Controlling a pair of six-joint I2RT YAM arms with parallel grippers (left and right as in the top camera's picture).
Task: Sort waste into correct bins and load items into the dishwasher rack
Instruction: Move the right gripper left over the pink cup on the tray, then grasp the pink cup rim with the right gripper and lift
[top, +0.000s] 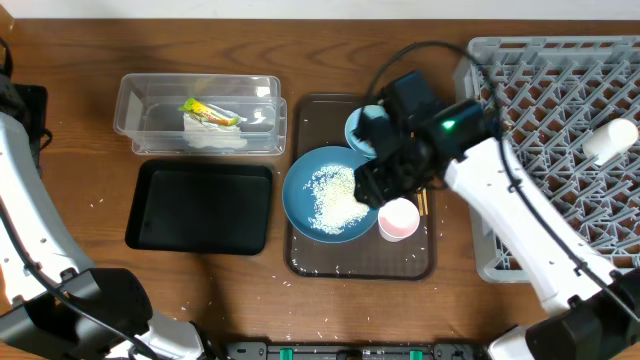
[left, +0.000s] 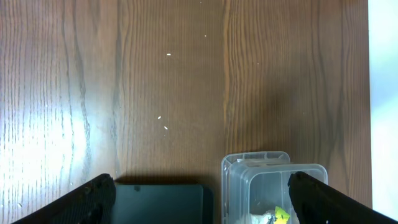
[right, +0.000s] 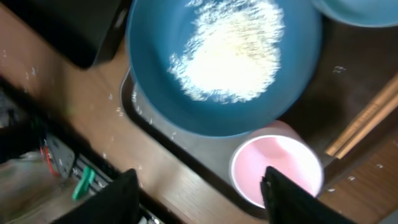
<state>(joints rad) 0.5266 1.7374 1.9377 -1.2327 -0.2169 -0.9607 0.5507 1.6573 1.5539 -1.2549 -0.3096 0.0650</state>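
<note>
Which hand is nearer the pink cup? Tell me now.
Right. The right hand hovers just above the pink cup; the left hand is far off, by the black tray and clear tub.

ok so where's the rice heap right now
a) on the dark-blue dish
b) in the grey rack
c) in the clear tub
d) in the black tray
a, the overhead view shows the rice heap piled in the middle of the dark-blue dish, which sits on the brown tray.
</note>
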